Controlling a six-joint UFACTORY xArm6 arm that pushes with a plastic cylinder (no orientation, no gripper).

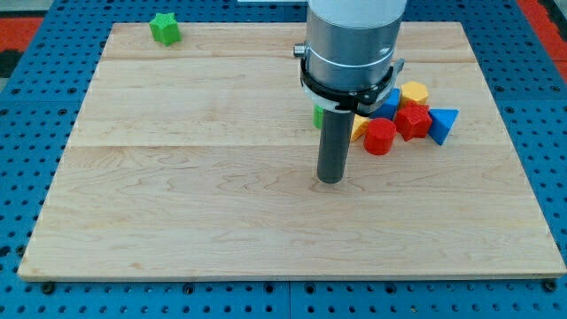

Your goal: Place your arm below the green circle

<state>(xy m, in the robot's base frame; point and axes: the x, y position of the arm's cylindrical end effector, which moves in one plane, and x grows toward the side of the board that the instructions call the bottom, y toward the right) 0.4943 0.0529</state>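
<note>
The green circle shows only as a thin green sliver at the left edge of my rod, near the board's middle; most of it is hidden behind the rod. My tip rests on the wooden board, below the green circle in the view. A green star sits at the board's top left, far from the tip.
A cluster of blocks lies right of the rod: a red cylinder, a red star, a blue triangle, a yellow block, a blue block and a yellow piece partly hidden by the rod.
</note>
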